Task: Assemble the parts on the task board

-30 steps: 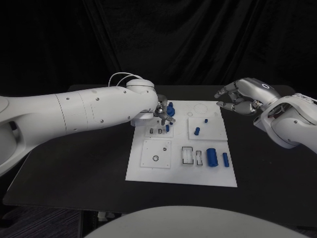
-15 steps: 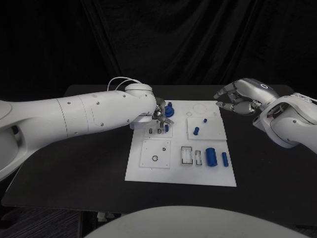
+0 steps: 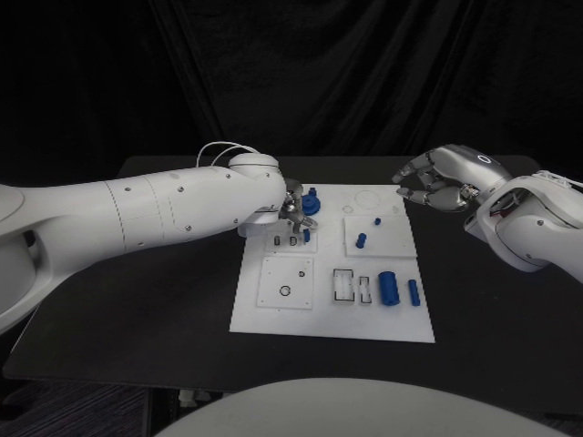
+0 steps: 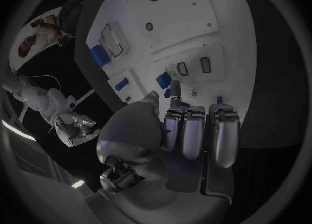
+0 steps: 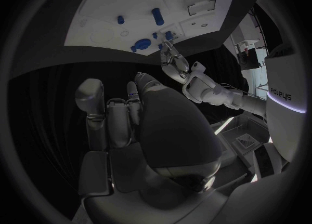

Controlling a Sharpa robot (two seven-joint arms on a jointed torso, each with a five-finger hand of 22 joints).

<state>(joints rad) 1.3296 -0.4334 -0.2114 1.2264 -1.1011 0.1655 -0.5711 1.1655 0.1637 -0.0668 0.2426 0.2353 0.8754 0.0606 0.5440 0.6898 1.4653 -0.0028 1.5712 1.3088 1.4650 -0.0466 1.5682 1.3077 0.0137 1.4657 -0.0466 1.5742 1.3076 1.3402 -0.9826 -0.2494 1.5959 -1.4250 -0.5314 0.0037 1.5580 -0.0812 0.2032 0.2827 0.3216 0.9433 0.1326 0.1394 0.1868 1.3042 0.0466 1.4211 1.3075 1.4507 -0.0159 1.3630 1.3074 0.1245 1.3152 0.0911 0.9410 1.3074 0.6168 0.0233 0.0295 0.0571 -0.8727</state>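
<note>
Roughly six blue parts (image 3: pixel 389 289) on task board (image 3: pixel 291 314).

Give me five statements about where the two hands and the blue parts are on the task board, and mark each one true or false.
1. The left hand is over the far left part of the task board. True.
2. The right hand holds a blue part. False: its fingers are curled in with nothing in them, and it hovers off the board's far right corner.
3. A large blue cylinder lies in the near right part of the board. True.
4. The board is bare of blue parts near the left hand. False: a blue part sits right beside its fingers.
5. The small blue peg lies off the board on the black table. False: it rests on the board, right of centre.
</note>
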